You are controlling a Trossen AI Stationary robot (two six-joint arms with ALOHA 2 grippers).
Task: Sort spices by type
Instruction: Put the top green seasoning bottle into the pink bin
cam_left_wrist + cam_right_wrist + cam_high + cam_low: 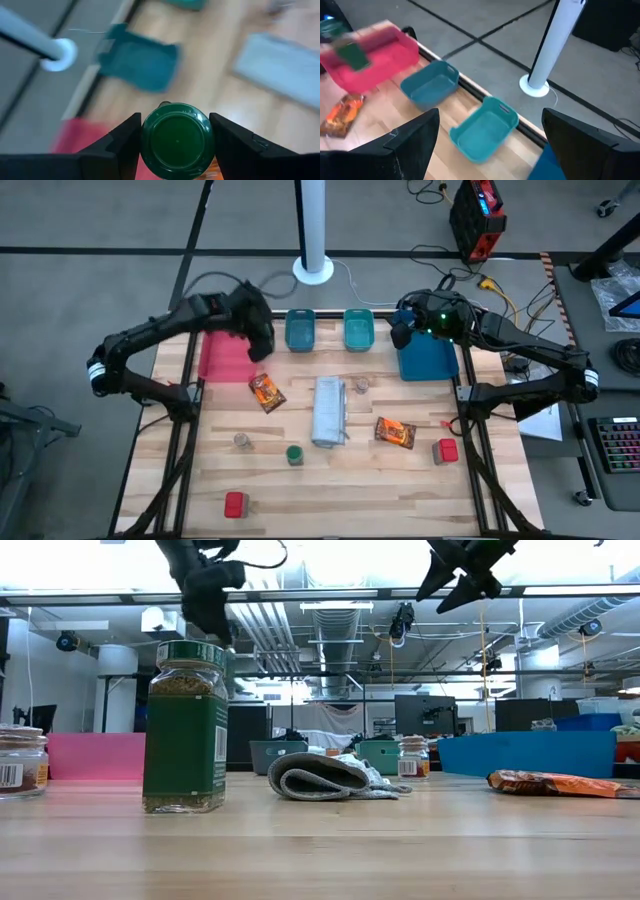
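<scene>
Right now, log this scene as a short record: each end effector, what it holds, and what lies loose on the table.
left end effector: shut on green-lidded jar, over the pink tray
right end effector: open, empty, above the blue tray
teal trays: two, at the far edge
loose on table: second green jar, two pale-lidded jars, two red boxes, two orange packets, folded bundle

1. Green-lidded glass jar [177,140], held lid-up between two dark fingers at eleven o'clock of the table.
2. Green-lidded glass jar [294,454], upright, at six o'clock.
3. Pale-lidded little jars [241,441] and [361,385], upright.
4. Flat orange-red packets [266,391] and [395,432], lying flat.
5. Small red boxes [235,503] at seven o'clock and [447,450] at four.
</scene>
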